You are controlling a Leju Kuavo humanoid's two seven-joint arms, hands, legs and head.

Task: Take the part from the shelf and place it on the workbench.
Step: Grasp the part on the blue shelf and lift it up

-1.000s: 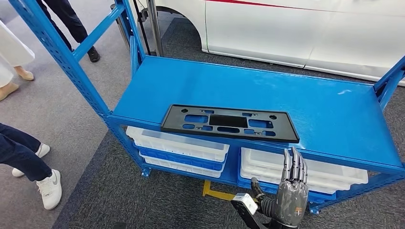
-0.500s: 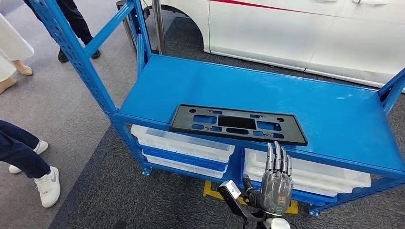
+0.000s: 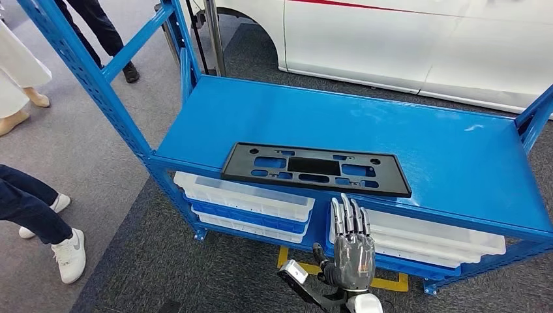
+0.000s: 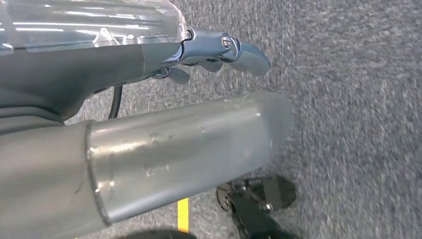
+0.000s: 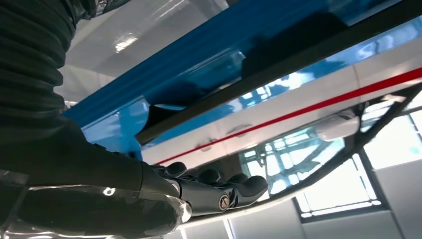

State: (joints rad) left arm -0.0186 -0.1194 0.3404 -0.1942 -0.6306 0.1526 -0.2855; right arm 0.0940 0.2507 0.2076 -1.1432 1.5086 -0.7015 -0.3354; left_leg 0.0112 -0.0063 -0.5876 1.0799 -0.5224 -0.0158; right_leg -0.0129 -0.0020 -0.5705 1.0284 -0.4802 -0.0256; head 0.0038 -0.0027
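The right hand (image 3: 352, 244) is raised with straight fingers spread, holding nothing, just below the shelf's (image 3: 430, 140) front edge. The left hand (image 4: 149, 144) hangs over grey carpet (image 4: 358, 99); I cannot tell its grasp. The black part (image 3: 316, 169) lies flat on the blue shelf. A white car (image 3: 417, 39) stands behind; people's feet (image 3: 68, 257) wait nearby.

I'm looking at what seems a car workshop or assembly floor, blue steel shelf rack (image 3: 365, 124) with perforated uprights, clear parts bins (image 3: 244, 195) on its lower tier, white car body (image 3: 417, 39) with a red stripe just behind, grey carpet floor (image 3: 182, 261), yellow floor marking (image 3: 287, 257), people's legs (image 3: 32, 215) standing nearby
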